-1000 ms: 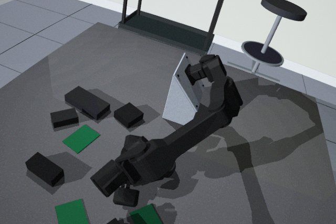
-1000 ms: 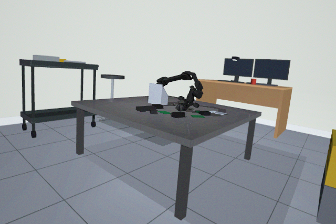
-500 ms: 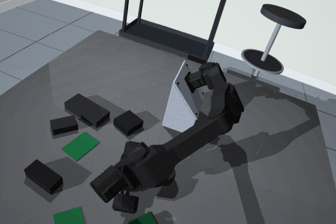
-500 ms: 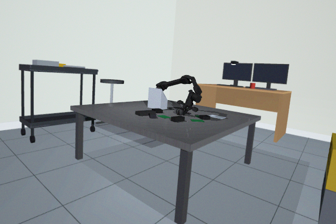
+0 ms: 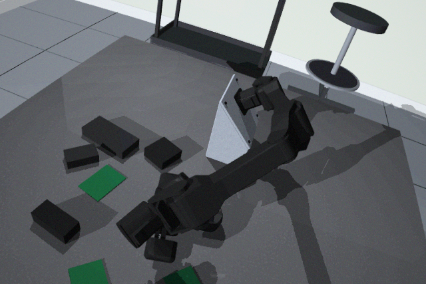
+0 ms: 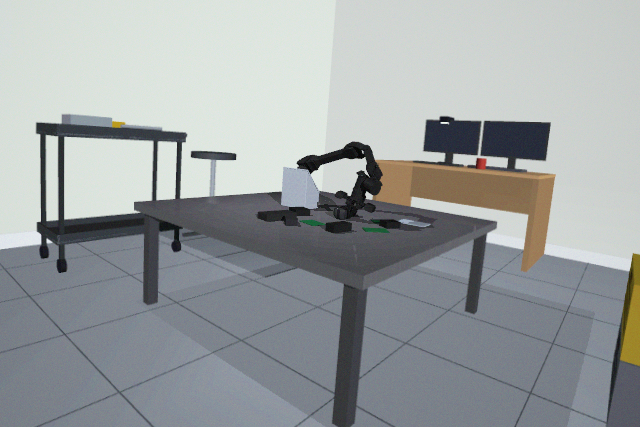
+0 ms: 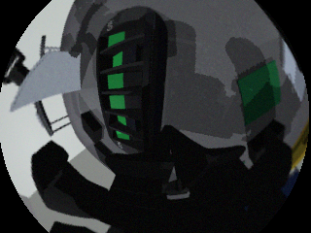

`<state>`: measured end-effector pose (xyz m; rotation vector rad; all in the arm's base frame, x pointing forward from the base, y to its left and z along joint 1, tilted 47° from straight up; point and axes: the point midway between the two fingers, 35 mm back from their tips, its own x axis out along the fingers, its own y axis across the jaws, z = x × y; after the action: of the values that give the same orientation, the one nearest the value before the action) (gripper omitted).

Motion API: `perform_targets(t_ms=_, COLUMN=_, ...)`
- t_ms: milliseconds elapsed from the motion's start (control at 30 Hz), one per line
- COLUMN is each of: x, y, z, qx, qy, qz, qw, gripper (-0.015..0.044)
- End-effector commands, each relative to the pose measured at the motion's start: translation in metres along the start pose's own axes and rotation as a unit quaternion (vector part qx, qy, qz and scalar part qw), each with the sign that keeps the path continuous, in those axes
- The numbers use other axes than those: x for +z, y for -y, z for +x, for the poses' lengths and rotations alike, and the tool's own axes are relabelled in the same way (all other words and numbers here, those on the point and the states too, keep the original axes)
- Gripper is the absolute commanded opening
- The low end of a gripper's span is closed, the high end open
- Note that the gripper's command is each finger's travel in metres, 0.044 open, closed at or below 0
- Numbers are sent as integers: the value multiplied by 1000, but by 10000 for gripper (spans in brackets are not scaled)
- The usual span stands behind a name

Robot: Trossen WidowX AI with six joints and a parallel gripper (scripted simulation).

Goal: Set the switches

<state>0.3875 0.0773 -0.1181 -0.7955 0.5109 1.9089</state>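
Observation:
The dark controller unit lies long and narrow left of centre in the wrist view. Six rocker switches show green ends along its left side. The second and fifth green patches from the top look narrower than the others; I cannot tell surely which ends are down. The numbers are too small to read. Its underside label is hidden. My gripper is open and empty, with the tips on either side of the unit's lower end; whether they touch is unclear. In the top view I cannot make out the unit, and the arm covers much of that area.
A pale wedge stands at the arm's base. Several black blocks and green boards lie around. A pale plate lies farther right in the exterior view.

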Motion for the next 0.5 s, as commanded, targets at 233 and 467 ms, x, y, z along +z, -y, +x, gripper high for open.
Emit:
perform_targets(t_ms=233, x=0, y=4, z=-48, qx=5, qy=1, qz=1, qw=1000, gripper=0)
perform_targets(t_ms=467, x=-1, y=3, z=-55, qx=6, qy=3, qz=7, qw=1000, gripper=0)
